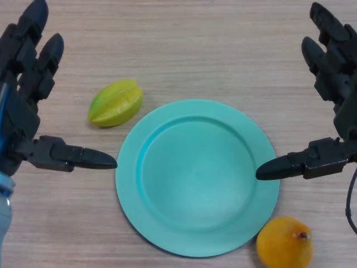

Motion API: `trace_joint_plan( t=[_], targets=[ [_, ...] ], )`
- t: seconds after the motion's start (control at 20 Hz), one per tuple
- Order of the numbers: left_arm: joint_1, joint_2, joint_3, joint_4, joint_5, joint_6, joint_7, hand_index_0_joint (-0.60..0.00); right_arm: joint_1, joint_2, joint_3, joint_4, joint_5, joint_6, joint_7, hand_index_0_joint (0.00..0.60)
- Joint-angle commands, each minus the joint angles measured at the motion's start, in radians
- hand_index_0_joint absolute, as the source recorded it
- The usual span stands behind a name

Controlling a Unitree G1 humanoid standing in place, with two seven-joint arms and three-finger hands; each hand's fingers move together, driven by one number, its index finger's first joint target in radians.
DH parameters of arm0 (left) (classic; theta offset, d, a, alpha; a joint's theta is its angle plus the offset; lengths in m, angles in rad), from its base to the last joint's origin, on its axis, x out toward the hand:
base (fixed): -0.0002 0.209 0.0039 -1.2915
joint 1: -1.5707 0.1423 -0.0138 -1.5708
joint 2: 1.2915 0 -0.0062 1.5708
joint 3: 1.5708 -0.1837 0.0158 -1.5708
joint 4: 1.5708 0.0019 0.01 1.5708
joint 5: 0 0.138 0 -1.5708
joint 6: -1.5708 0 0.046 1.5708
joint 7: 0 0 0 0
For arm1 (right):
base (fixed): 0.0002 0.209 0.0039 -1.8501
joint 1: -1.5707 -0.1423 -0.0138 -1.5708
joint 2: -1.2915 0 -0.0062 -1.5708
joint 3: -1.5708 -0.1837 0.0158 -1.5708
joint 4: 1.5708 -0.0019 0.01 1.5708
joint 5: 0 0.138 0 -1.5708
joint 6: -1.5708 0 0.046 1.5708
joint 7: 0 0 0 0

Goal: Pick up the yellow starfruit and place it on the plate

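From the head view we see a pale wood-grain tabletop (pixel 195 33) with a round teal plate (pixel 167 220) lying flat near its middle, and nothing rests on the plate. The yellow starfruit (pixel 115 103), yellow-green with ridged sides, lies on the tabletop just beyond the plate's far-left rim, very close to it; we cannot tell whether the two touch. An orange fruit (pixel 284 243) sits at the near right, right against the plate's near-right edge. Our left hand (pixel 25 84) enters from the left side, fingers straight and spread wide, pointing toward the far side, while its thumb reaches rightward so that the tip ends just short of the plate's left rim, on the near side of the starfruit. It holds nothing. Our right hand (pixel 334 72) mirrors it on the right side: fingers extended toward the far side, wide apart from the thumb, which points leftward with its tip over the plate's right rim. It too grips nothing. Both hands stand well apart, with the plate between them.
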Motion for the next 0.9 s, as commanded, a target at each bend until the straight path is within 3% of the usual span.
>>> trace_joint_plan(
  t=[0.05,0.5,0.65,0.9],
  targets=[
    [-0.022,0.034,0.063,-0.071,-0.027,-0.099,-0.016,0.000,-0.025,-0.015,-0.017,-0.049,0.019,-0.157,-0.033,0.000],
    [-0.048,0.039,0.040,-0.010,0.014,-0.100,-0.004,0.000,-0.023,-0.023,-0.037,-0.053,0.037,-0.139,-0.019,0.000],
    [-0.135,0.059,0.013,0.087,0.058,-0.142,0.037,0.000,-0.016,-0.028,-0.054,-0.062,0.038,-0.136,-0.017,0.000],
    [-0.249,0.058,-0.060,0.317,0.177,-0.249,0.083,0.000,-0.018,-0.033,-0.071,-0.082,0.054,-0.117,-0.035,0.000]
  ],
)
